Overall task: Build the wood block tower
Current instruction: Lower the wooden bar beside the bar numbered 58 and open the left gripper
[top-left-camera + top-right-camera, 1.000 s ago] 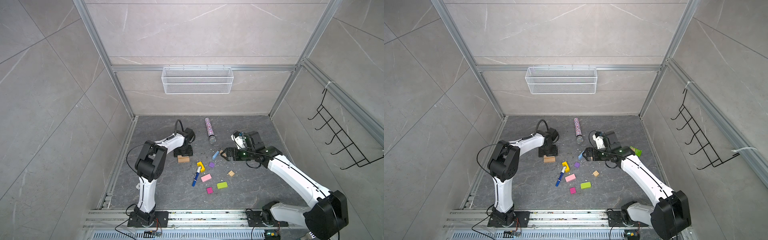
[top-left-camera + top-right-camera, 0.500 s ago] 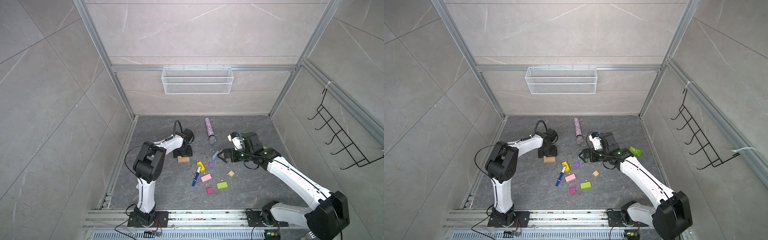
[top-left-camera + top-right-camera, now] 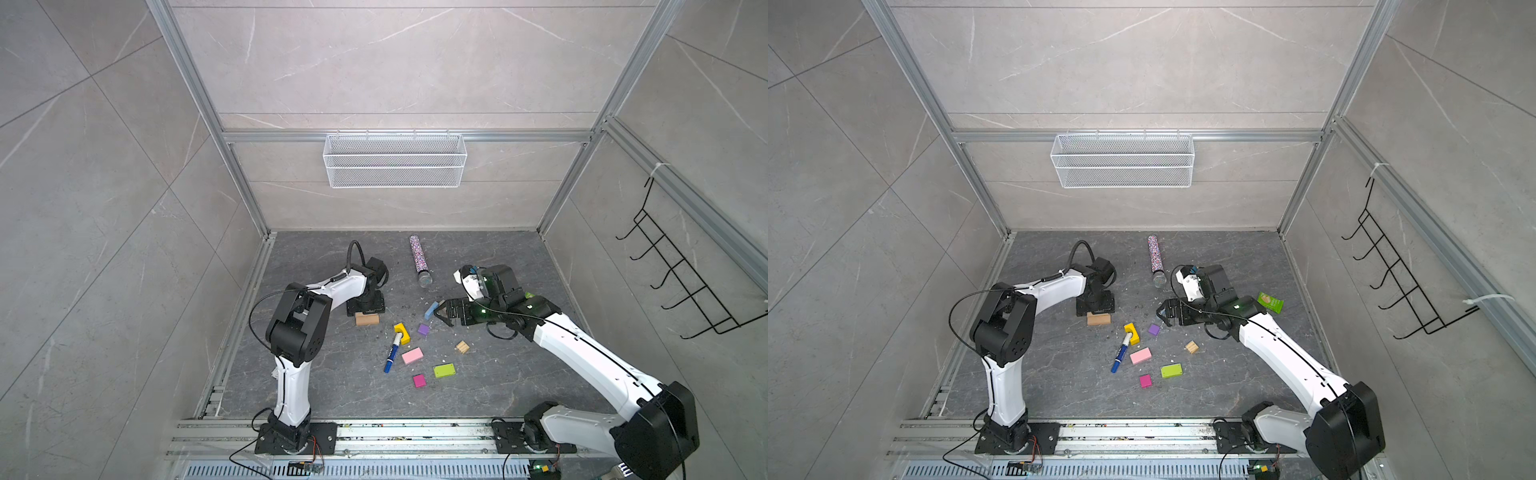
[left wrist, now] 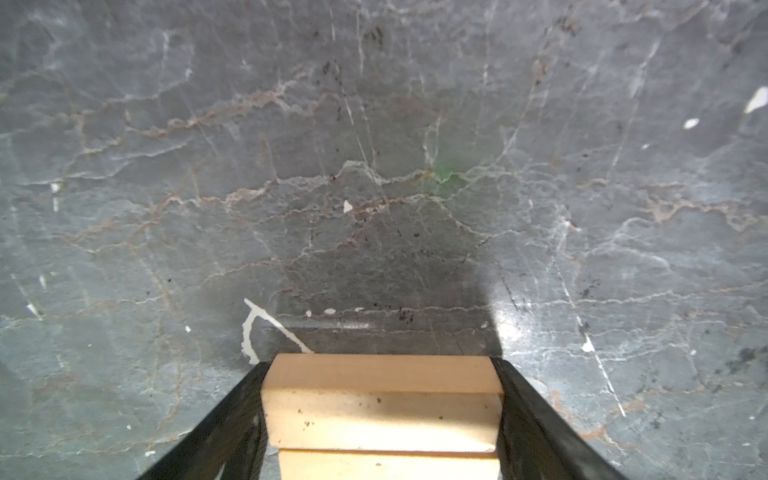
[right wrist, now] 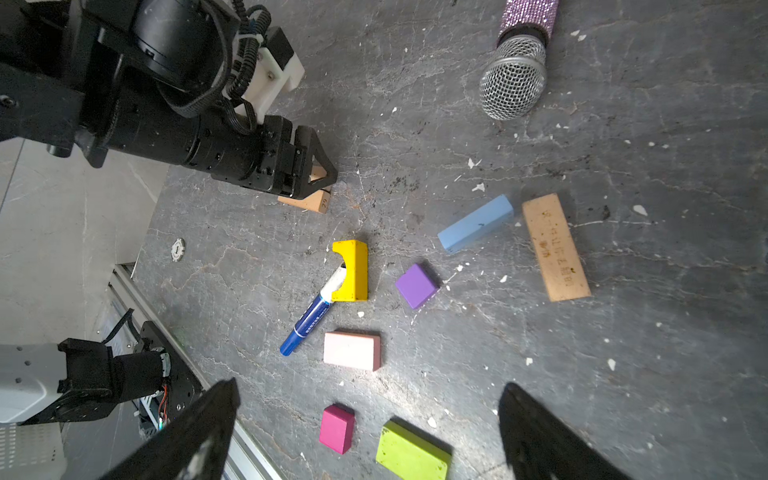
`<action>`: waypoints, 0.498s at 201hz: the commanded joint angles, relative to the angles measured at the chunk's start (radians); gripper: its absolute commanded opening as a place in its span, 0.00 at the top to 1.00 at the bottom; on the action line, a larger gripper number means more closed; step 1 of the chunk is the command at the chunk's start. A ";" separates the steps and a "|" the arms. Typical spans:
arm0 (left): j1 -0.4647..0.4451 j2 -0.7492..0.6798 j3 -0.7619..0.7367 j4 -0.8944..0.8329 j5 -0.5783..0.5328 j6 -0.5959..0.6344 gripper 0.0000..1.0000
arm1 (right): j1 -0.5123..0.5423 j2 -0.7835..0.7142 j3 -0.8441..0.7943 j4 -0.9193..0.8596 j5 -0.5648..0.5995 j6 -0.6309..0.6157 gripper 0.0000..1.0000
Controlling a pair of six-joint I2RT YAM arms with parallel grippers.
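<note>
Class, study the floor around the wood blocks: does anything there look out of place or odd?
Yes. A blue marker pen lies beside the pink block, its white tip tucked into the opening of the yellow arch. A glittery microphone lies toward the back wall, and white crumbs litter the floor. Neither is a block.

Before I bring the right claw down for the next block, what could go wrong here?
The marker pen lies with its tip in the yellow arch; lifting the arch could drag it.
The light-blue block almost touches a loose tan bar; the open right claw may knock either.
The left claw grips stacked tan bars; a skewed release could shift them.
</note>
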 commanded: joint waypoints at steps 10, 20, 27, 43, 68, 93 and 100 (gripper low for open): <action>0.003 -0.005 -0.023 0.001 0.039 -0.008 0.32 | 0.008 0.015 0.014 -0.003 0.016 -0.024 0.01; 0.003 -0.004 -0.026 0.004 0.038 -0.009 0.31 | 0.010 0.017 0.014 -0.002 0.016 -0.023 0.01; 0.004 -0.003 -0.026 0.005 0.039 -0.010 0.31 | 0.010 0.018 0.015 -0.002 0.017 -0.023 0.01; 0.004 -0.002 -0.028 0.006 0.042 -0.011 0.30 | 0.011 0.021 0.017 -0.002 0.017 -0.024 0.01; 0.003 -0.001 -0.027 0.010 0.044 -0.012 0.30 | 0.012 0.021 0.018 -0.004 0.019 -0.024 0.01; 0.003 0.001 -0.026 0.010 0.050 -0.013 0.27 | 0.012 0.021 0.018 -0.006 0.021 -0.024 0.01; 0.004 0.003 -0.026 0.010 0.051 -0.013 0.26 | 0.013 0.021 0.018 -0.006 0.022 -0.024 0.01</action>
